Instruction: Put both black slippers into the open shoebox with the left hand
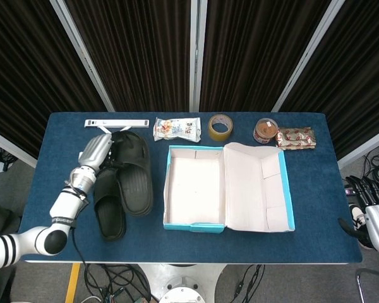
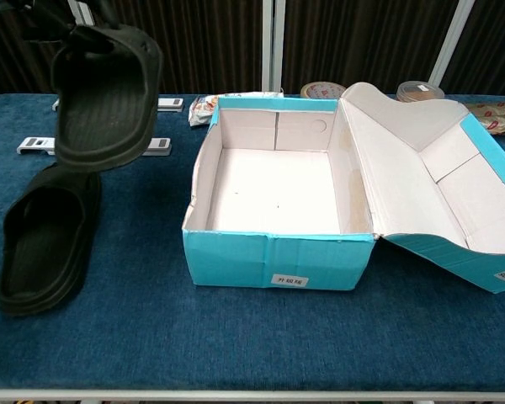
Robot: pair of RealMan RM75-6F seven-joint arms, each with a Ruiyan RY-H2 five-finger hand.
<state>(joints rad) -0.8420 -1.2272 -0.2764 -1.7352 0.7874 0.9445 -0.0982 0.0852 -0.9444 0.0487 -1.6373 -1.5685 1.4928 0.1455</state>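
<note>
My left hand [image 1: 96, 151] grips one black slipper [image 1: 131, 173] by its strap end and holds it in the air to the left of the open shoebox [image 1: 174, 189]. In the chest view this lifted slipper [image 2: 105, 93] hangs footbed towards the camera, high above the table and left of the shoebox [image 2: 273, 257]. The second black slipper [image 1: 109, 207] lies flat on the blue table [image 1: 63, 189], seen on the near left [image 2: 46, 248] in the chest view. The box interior is white and bare, and its lid [image 1: 258, 186] lies open to the right. My right hand [image 1: 374, 221] hangs off the table's right edge, holding nothing.
Along the far edge lie a white folding stand [image 1: 114, 122], partly hidden by the lifted slipper, a snack bag [image 1: 177, 129], a tape roll [image 1: 220, 126], a round tin [image 1: 265, 130] and a red packet [image 1: 295, 137].
</note>
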